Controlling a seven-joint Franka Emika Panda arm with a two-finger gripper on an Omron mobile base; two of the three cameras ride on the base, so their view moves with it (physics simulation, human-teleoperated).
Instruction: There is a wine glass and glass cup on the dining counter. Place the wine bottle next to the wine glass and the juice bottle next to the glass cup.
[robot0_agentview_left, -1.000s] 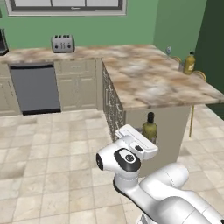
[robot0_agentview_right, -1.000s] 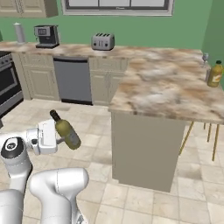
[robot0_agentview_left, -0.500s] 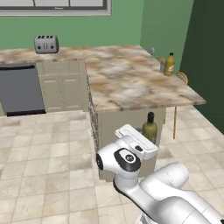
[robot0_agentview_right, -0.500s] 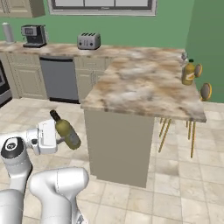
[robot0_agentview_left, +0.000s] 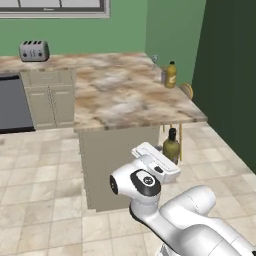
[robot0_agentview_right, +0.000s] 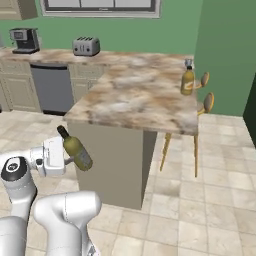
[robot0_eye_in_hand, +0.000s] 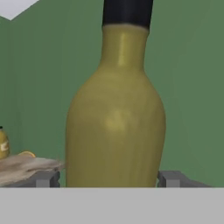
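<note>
My gripper (robot0_agentview_right: 67, 156) is shut on the wine bottle (robot0_agentview_right: 76, 148), a slim olive-green bottle with a dark neck, held tilted at mid height in front of the dining counter (robot0_agentview_right: 135, 95). In the left base view the wine bottle (robot0_agentview_left: 171, 146) stands out past the white hand, below the dining counter (robot0_agentview_left: 120, 95) edge. The hand view has the wine bottle (robot0_eye_in_hand: 116, 122) between both fingers (robot0_eye_in_hand: 43, 179). The amber juice bottle (robot0_agentview_left: 170, 75) stands at the counter's far right edge, with the grey glass cup (robot0_agentview_left: 163, 75) beside it. A small wine glass (robot0_agentview_left: 154, 59) stands farther back. The juice bottle (robot0_agentview_right: 187, 81) and juice bottle (robot0_eye_in_hand: 2, 143) also show.
A toaster (robot0_agentview_left: 34, 50) sits on the back counter, above a dark dishwasher (robot0_agentview_left: 12, 102). Wooden bar stools (robot0_agentview_right: 205, 100) stand at the dining counter's far side by the green wall. A coffee machine (robot0_agentview_right: 25, 40) is at the back left. Tiled floor lies open around the counter.
The whole scene has shifted left in both base views, so the base has moved; the dining counter end and juice bottle are more central. The wine bottle stays held in the gripper.
</note>
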